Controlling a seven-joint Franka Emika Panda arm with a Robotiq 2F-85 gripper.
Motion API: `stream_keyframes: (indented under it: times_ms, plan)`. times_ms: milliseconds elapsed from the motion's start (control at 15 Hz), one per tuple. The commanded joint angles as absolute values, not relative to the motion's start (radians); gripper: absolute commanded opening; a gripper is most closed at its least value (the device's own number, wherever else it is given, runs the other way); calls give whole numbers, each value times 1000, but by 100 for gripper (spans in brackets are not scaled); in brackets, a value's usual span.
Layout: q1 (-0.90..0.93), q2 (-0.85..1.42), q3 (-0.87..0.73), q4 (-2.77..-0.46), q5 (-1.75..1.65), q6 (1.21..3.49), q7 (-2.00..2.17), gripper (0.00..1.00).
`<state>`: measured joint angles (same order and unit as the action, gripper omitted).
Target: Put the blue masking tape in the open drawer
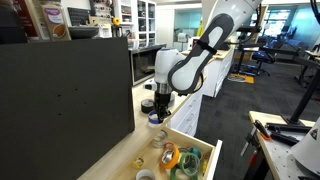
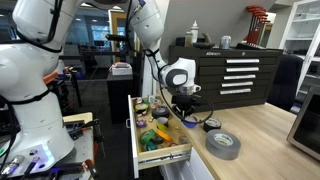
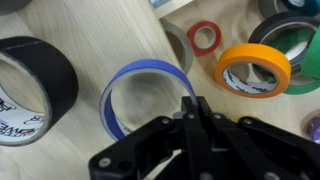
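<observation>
Clamps narrow jaws on one wall of the blue masking tape (image 3: 146, 66), seemingly to carry it flat. Holds it at the desk (image 3: 110, 30) edge, just beside the open drawer (image 2: 163, 158) and its orange roll (image 3: 250, 50).

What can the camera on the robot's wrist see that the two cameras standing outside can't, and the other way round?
Only the wrist view: a close look at the blue masking tape lying flat on the wooden worktop, with a black roll and an orange roll nearby.
Only the exterior views: the whole white arm, the open drawer full of clutter, a grey roll and a black cabinet.
Both: the tool, low over the worktop.
</observation>
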<state>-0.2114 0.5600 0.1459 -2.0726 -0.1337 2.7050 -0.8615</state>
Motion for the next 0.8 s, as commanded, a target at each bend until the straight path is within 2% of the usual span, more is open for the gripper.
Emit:
stream_keyframes:
  times_ms: [0,467,733]
  plan:
    - [-169,429,113,-2227,-145,2718,-807,2]
    - [-138,289,111,-2455,-158,2745,-806,2]
    - [-121,281,114,-2515,-151,2737,-807,2]
